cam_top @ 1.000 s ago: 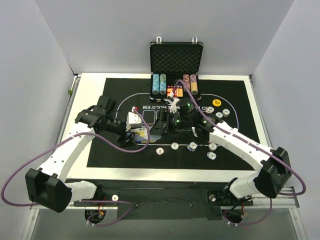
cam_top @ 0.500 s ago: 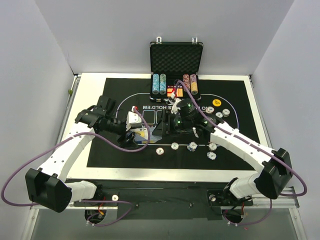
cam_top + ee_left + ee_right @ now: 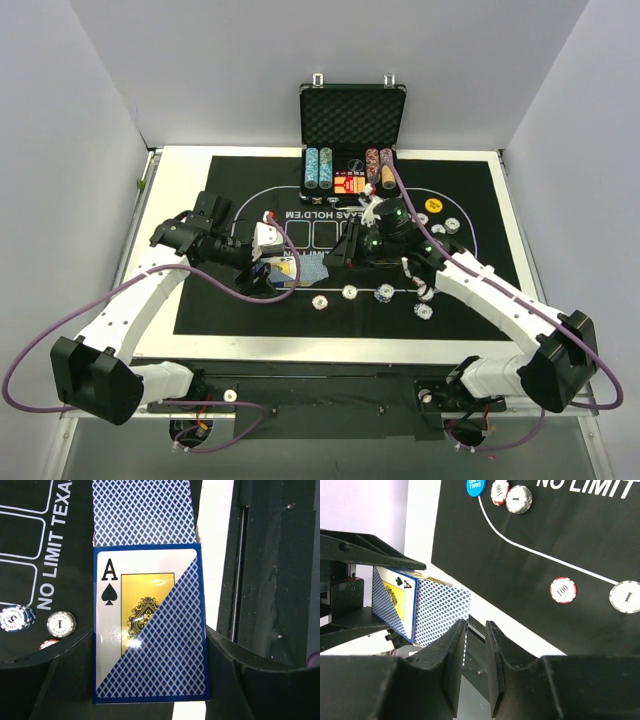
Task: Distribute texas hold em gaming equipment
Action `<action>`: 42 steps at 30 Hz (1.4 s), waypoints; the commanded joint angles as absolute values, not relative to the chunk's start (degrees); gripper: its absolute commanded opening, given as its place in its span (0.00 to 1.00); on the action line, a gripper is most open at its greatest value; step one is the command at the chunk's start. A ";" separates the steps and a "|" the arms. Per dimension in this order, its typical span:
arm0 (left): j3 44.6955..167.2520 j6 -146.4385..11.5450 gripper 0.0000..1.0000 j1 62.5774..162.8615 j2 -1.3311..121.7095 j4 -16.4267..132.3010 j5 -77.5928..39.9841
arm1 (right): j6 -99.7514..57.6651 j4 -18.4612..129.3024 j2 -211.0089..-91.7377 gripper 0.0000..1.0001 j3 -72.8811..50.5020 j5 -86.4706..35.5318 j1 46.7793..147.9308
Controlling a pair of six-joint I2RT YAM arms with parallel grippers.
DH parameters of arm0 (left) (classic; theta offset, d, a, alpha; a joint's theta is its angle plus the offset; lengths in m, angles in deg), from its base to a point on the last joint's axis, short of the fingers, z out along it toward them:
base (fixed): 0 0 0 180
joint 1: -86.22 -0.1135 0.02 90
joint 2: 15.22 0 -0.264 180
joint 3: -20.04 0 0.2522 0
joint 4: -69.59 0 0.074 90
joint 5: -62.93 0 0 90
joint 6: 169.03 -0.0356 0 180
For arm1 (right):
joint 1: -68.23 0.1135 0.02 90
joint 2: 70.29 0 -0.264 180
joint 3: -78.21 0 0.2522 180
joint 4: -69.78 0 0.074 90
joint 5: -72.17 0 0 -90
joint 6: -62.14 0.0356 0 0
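- Left hand (image 3: 150,652) gripped the deck (image 3: 145,605) over the mat (image 3: 200,300).
- Right hand (image 3: 476,630) was narrow, a small gap showing between its fingers, just beside the deck.
- The open lid flap of the deck's box stuck out toward it.
- Chips (image 3: 350,292) lay in a row on the mat.
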State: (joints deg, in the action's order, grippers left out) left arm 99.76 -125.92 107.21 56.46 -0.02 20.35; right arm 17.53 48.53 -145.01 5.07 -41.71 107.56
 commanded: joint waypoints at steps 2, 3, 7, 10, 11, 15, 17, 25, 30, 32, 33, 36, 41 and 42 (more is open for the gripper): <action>102.53 -125.61 0.08 106.96 54.92 2.92 24.35 | 19.34 51.18 -141.75 0.17 6.70 -43.40 106.28; 102.54 -125.70 0.08 106.96 55.01 3.01 24.44 | 19.43 51.70 -141.49 0.17 7.05 -43.67 106.02; 102.36 -125.61 0.08 106.96 54.92 3.10 24.44 | 20.39 53.11 -140.61 0.20 7.66 -44.19 105.93; 102.36 -125.52 0.08 106.88 55.09 3.19 24.35 | 22.76 55.49 -139.64 0.36 8.81 -45.07 106.02; 102.53 -125.43 0.08 106.87 55.01 3.27 24.35 | 23.90 59.14 -139.73 0.41 9.33 -45.34 106.11; 102.71 -125.00 0.07 106.87 55.10 3.45 24.44 | 23.12 58.05 -142.26 0.43 7.76 -44.73 108.56; 102.71 -124.38 0.06 106.87 54.92 3.89 24.53 | 23.03 58.04 -143.24 0.40 7.32 -44.37 109.62; 102.45 -121.66 0.00 105.73 54.66 5.99 25.40 | 22.68 57.16 -142.19 0.17 7.67 -44.02 109.10; 102.01 -120.95 0.00 105.47 54.48 6.88 26.11 | 22.50 56.55 -140.17 0.11 8.37 -43.93 107.69; 101.92 -120.86 0.00 105.38 54.48 6.88 26.28 | 22.33 56.37 -139.47 0.09 8.81 -44.02 107.25; 101.92 -120.86 0.00 105.38 54.48 6.88 26.37 | 22.33 56.19 -139.20 0.08 9.16 -43.93 106.82; 102.09 -120.69 0.00 105.29 54.48 6.79 26.55 | 22.42 56.19 -138.50 0.06 9.77 -44.11 106.37; 102.27 -120.77 0.00 105.21 54.39 6.61 27.77 | 22.42 56.19 -137.97 0.08 10.04 -44.37 105.67; 102.27 -120.86 0.00 105.20 54.39 6.44 27.95 | 22.42 56.19 -137.97 0.08 9.95 -44.37 105.58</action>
